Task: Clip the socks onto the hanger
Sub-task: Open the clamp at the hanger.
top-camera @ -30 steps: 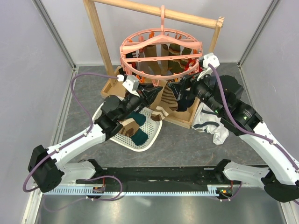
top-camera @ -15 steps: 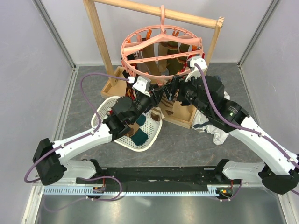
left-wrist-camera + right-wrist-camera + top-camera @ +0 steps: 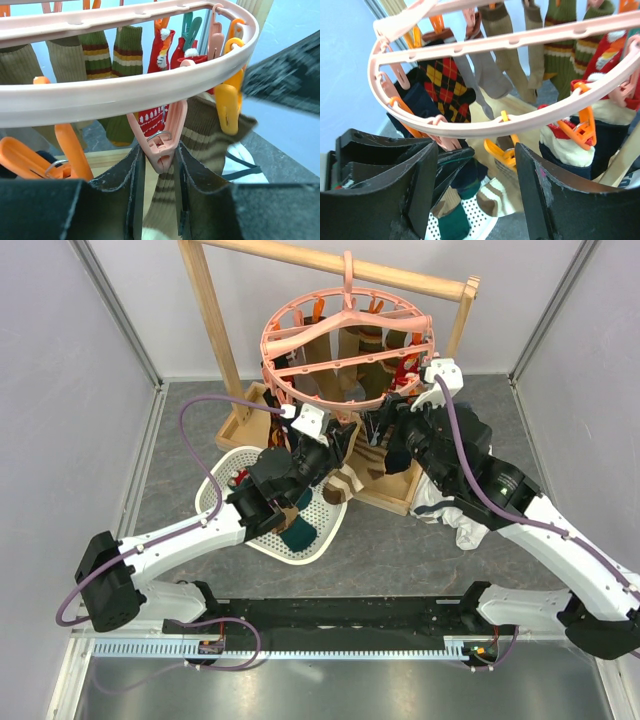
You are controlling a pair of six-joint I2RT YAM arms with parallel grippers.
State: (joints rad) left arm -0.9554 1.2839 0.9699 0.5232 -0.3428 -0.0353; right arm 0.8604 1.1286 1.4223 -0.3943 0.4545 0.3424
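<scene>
The pink ring hanger (image 3: 265,350) hangs from the wooden rack with several socks clipped on it. In the left wrist view my left gripper (image 3: 157,165) is closed narrowly on the lower end of a pink clip (image 3: 161,145) under the hanger's front rim (image 3: 125,90). A brown-striped sock (image 3: 200,135) hangs just behind it, below an orange clip (image 3: 227,107). It also shows in the top view (image 3: 347,482) and the right wrist view (image 3: 512,197). My right gripper (image 3: 472,170) is open and empty under the rim (image 3: 520,122), with an orange clip (image 3: 502,150) between its fingers. From above, the left gripper (image 3: 330,445) and right gripper (image 3: 380,430) face each other.
A white mesh basket (image 3: 215,495) below my left arm holds a dark teal sock (image 3: 298,532) and a tan one. A white and grey garment (image 3: 455,510) lies at the right. The wooden rack's post (image 3: 210,320) and base (image 3: 395,495) stand behind.
Both grippers have moved down slightly at the hanger's front rim. The striped sock still hangs down under the rim. The right gripper has closed a little.
</scene>
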